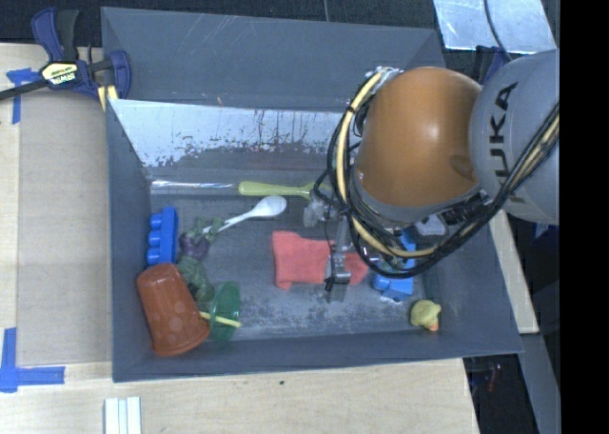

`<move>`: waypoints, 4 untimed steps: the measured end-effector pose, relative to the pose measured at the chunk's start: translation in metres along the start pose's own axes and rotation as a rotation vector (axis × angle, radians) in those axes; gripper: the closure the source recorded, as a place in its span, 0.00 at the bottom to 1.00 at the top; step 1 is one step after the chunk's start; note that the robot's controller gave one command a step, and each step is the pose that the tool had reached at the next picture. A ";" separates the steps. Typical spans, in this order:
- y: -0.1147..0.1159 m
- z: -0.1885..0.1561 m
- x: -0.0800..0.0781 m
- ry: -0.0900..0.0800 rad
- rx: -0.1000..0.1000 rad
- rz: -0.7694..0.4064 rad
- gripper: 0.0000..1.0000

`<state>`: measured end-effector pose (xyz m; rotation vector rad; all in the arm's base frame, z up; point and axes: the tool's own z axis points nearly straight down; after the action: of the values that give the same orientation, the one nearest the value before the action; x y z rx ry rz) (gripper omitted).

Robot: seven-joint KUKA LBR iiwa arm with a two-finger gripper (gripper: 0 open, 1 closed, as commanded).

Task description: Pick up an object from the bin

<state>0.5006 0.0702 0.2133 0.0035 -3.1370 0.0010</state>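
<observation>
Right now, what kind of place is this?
Probably a robot lab test station, not a playroom: a robot arm reaches into a grey metal bin of small loose things, its end effector above a flat red piece, near a white spoon.

Even overhead light, pale glare on the bin (238, 123) back wall, soft sheen on the orange cover (419, 137)

We see a flat red piece (297, 259), roughly square, soft-looking, lying on the bin (285, 318) floor near its middle
</observation>
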 end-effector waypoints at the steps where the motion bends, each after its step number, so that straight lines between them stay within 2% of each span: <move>1: 0.000 -0.004 -0.002 -0.008 -0.001 0.002 0.00; 2: -0.035 0.081 -0.033 -0.014 -0.002 0.046 0.00; 3: -0.056 0.145 -0.040 -0.018 -0.006 0.222 0.00; 4: -0.051 0.143 -0.031 -0.012 -0.004 0.243 0.00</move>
<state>0.5313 0.0192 0.0703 -0.3782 -3.1267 -0.0038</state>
